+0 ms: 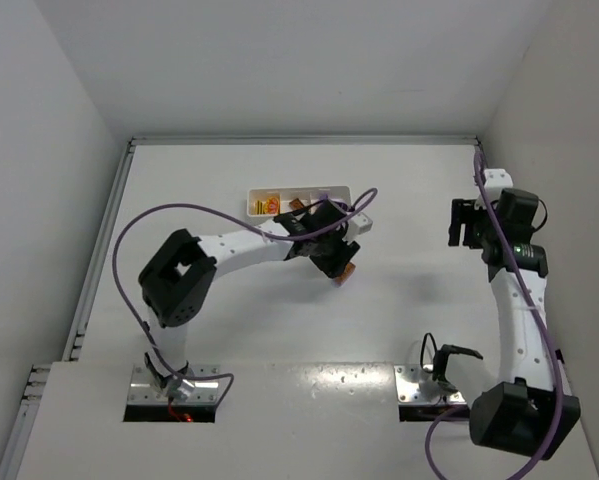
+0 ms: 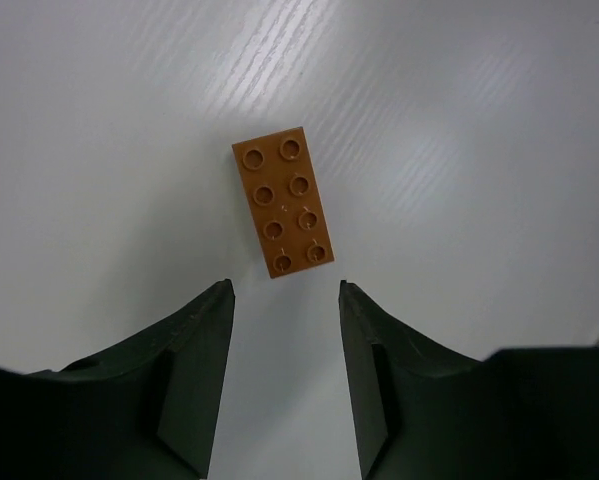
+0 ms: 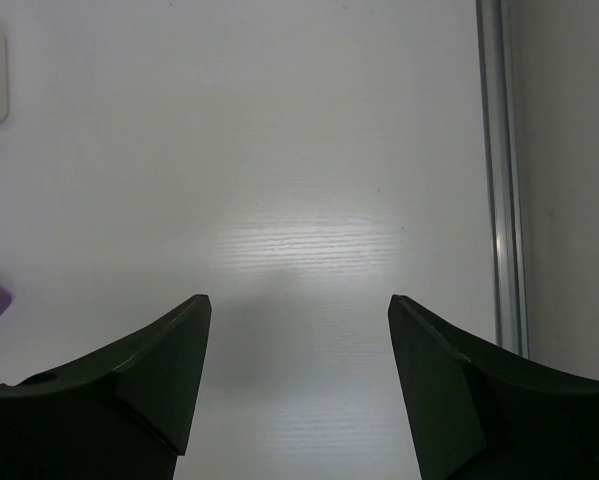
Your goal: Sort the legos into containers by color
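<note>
Starting with the table [image 1: 399,300], you have the left arm [image 1: 249,245] stretched out across its middle, while the right arm [image 1: 519,300] stands off at the right side, which I judge keeps it clear of the work. The tray [image 1: 299,188] lies toward the far side of the table, just beyond the left arm's wrist, so a carry to it should be short. Its left compartment holds yellow and orange pieces [image 1: 268,205]. Your left gripper [image 2: 284,290] hangs over the table with its jaws parted, nothing between them and touching nothing that I can see. Your right gripper [image 3: 299,305] is likewise spread wide and empty over bare table. The orange brick [image 2: 283,201] lies flat on the table, studs up, just ahead of the left fingertips. Its long side runs roughly in line with the gap, which looks to me like a line-up for a grasp across its narrow width.
</note>
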`<state>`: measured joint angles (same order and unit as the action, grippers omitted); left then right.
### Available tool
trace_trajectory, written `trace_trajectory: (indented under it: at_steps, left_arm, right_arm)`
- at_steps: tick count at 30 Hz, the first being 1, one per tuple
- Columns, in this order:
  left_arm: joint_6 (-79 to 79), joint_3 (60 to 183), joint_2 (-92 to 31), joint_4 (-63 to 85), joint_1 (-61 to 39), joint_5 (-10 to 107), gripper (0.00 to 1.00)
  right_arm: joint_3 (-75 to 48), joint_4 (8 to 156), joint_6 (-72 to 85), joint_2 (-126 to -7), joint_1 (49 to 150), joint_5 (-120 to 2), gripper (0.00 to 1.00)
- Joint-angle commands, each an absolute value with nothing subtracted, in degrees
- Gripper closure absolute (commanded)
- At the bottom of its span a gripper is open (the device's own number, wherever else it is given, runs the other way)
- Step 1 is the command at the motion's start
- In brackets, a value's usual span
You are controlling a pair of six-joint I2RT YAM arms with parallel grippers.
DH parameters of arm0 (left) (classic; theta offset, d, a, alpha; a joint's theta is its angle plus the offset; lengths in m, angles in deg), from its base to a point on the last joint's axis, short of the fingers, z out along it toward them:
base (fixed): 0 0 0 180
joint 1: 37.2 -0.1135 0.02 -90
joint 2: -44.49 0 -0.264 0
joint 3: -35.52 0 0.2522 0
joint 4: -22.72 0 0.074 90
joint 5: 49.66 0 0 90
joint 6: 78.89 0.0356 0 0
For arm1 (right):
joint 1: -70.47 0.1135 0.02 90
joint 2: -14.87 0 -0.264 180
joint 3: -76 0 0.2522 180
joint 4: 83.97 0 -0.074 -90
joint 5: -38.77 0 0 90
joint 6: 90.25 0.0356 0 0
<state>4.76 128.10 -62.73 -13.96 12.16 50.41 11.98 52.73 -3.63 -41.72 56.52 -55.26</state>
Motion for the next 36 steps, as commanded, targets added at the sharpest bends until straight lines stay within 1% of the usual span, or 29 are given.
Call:
trace_trajectory:
  at_steps: [1,3,6,11,19,32,34,36]
  left_arm:
    - [1.80,132.06,-66.07,-16.35,13.60,42.82,0.48]
    - [1.09,132.68,-67.22,-16.35,14.83,40.88,0.43]
    - [0.31,133.21,-68.53,-15.74,14.83,41.75,0.35]
    - [-0.23,135.14,-69.77,-15.74,14.83,42.36,0.32]
    - [-0.23,137.43,-71.97,-15.74,15.97,42.89,0.32]
    - [0.30,139.72,-74.25,-15.74,17.64,40.61,0.32]
    - [0.30,139.72,-74.77,-15.74,17.64,40.08,0.33]
    - [0.30,139.72,-74.78,-15.74,17.64,38.94,0.37]
  right_arm:
    - [12.41,51.95,-1.83,-41.55,53.78,-60.89,0.28]
    - [11.88,51.95,-1.14,-41.55,52.02,-63.60,0.28]
    - [11.35,51.95,-0.60,-42.17,49.83,-66.68,0.28]
    - [11.35,51.95,-0.07,-42.87,47.80,-70.82,0.28]
    - [12.41,52.48,-0.07,-43.40,45.95,-73.37,0.28]
    - [13.99,53.62,0.45,-42.87,43.76,-76.71,0.28]
    - [13.99,53.62,0.45,-42.87,43.23,-76.71,0.28]
    - [14.52,54.15,0.45,-42.87,43.23,-77.24,0.28]
